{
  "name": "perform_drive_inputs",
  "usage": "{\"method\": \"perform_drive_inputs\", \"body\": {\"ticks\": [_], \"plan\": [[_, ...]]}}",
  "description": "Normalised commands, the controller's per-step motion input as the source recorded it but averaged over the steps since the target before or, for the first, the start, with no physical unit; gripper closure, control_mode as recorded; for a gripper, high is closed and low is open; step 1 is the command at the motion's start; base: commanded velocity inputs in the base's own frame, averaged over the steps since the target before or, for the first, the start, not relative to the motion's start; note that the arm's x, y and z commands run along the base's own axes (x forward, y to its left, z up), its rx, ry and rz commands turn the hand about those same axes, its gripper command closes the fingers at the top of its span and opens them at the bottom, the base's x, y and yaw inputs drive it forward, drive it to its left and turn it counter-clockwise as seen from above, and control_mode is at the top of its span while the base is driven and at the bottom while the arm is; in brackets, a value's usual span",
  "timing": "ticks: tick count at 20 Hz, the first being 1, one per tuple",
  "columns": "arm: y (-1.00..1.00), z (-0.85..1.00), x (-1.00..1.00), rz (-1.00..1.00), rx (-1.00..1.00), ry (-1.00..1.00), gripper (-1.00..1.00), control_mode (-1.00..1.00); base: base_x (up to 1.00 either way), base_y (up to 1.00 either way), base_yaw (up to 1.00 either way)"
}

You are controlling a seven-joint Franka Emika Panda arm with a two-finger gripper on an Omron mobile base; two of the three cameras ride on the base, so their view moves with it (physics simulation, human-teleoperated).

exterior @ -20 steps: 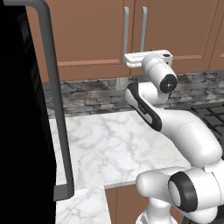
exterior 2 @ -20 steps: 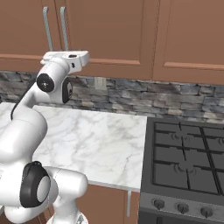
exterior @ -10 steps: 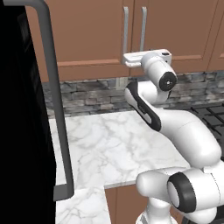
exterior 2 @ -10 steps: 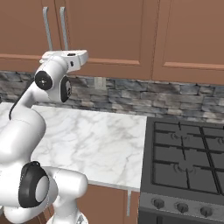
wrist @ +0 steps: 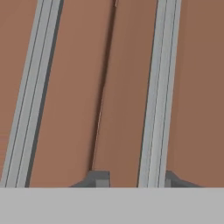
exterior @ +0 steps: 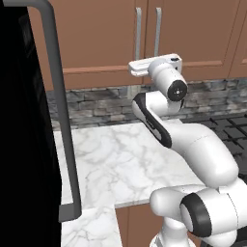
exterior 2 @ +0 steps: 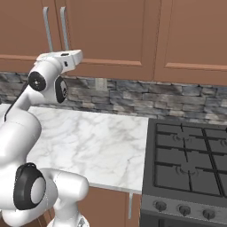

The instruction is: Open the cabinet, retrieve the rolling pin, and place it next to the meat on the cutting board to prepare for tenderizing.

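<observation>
The brown wall cabinet (exterior: 106,34) has both doors closed, with the seam (wrist: 103,87) running between them. My gripper (wrist: 135,179) is raised against the right door. Its two dark fingertips (wrist: 99,178) stand on either side of that door's slim silver handle (wrist: 157,87), open around its lower end. The same handle (exterior: 157,29) rises just above the white hand (exterior: 154,65) in the left base view, and the hand (exterior 2: 66,56) sits under the handle (exterior 2: 64,26) in the right base view. The rolling pin is hidden. The cutting board and the meat are out of view.
A white marble counter (exterior 2: 97,142) lies below the arm, backed by a grey stone wall strip (exterior 2: 146,93). A black stove (exterior 2: 190,159) adjoins it on the right. A tall black appliance with a grey bar handle (exterior: 60,120) stands close on the left. Another wall cabinet (exterior 2: 195,35) hangs over the stove.
The arm has barely shifted and the hand stays at the right door's handle. The jaws are open around it. Both cabinet doors remain closed.
</observation>
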Motion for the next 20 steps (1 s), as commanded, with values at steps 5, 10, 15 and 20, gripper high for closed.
{"method": "perform_drive_inputs", "body": {"ticks": [5, 10, 15, 20], "plan": [[0.14, -0.01, 0.0, 0.0, -0.04, 0.0, 1.0, -1.0, 0.0, 0.0, 0.0], [0.0, -0.01, 0.0, 0.0, 0.0, 0.0, 1.0, -1.0, 0.0, 0.0, 0.0], [0.0, 0.0, -0.09, 0.0, 0.0, 0.0, 1.0, -1.0, 0.0, 0.0, 0.0], [-0.02, 0.0, -0.19, 0.0, 0.0, -0.03, 1.0, -1.0, 0.0, 0.0, 0.0]]}}
